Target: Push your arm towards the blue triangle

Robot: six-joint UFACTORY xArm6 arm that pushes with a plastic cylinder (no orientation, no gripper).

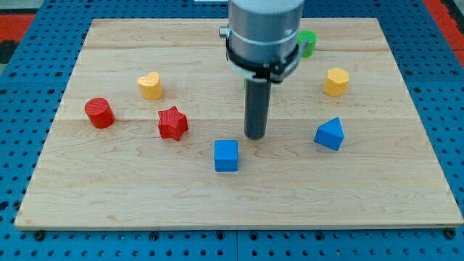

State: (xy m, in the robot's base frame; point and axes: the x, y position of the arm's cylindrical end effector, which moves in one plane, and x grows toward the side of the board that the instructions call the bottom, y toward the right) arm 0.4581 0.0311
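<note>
The blue triangle [330,134] lies on the wooden board at the view's right of centre. My tip [254,136] rests on the board to the left of it, about a hundred pixels away, with bare wood between them. A blue cube [226,155] sits just below and to the left of my tip, not touching it. The arm's grey body [264,32] hangs over the board's top middle and hides part of the area behind it.
A red star [172,122], a red cylinder [99,113] and a yellow heart [150,85] lie at the left. A yellow hexagon [336,81] sits above the blue triangle. A green block [307,43] peeks out beside the arm. The board [406,203] lies on blue pegboard.
</note>
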